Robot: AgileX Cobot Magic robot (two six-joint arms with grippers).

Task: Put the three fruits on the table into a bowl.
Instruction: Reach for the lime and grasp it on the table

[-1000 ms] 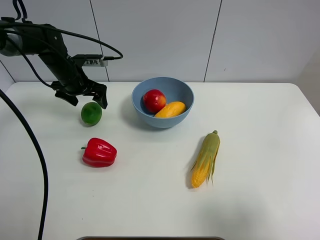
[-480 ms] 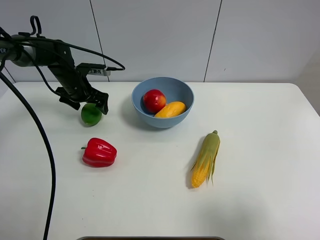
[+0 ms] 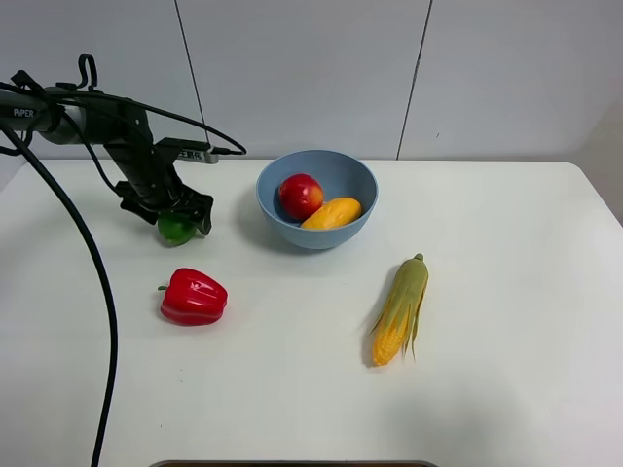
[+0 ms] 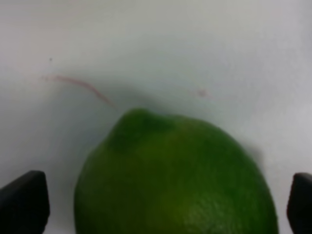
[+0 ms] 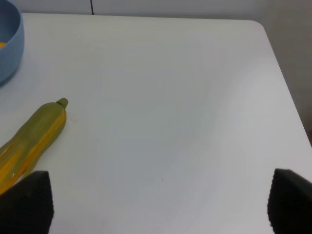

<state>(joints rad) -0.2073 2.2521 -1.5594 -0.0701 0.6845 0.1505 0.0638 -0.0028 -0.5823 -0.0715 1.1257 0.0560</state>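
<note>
The green lime [image 3: 176,229] lies on the white table [image 3: 506,292], left of the light-blue bowl [image 3: 360,219]. The red apple-like fruit [image 3: 300,196] and the yellow-orange mango [image 3: 331,212] lie inside the bowl. My left gripper [image 3: 173,216] is down over the lime and open, one finger on each side of it. In the left wrist view the lime [image 4: 175,180] fills the space between the two black fingertips [image 4: 24,200], with gaps on both sides. My right gripper [image 5: 158,204] is open and empty above the table's right part; the high view does not show it.
A red bell pepper [image 3: 194,297] lies in front of the lime. A corn cob in green husk [image 3: 400,309] lies right of centre, and shows in the right wrist view [image 5: 29,141] beside the bowl's edge [image 5: 9,48]. A black cable hangs along the left.
My left gripper has come down from above and behind the lime, and its open fingers now straddle it. The lime, the bowl and the other things have not moved.
</note>
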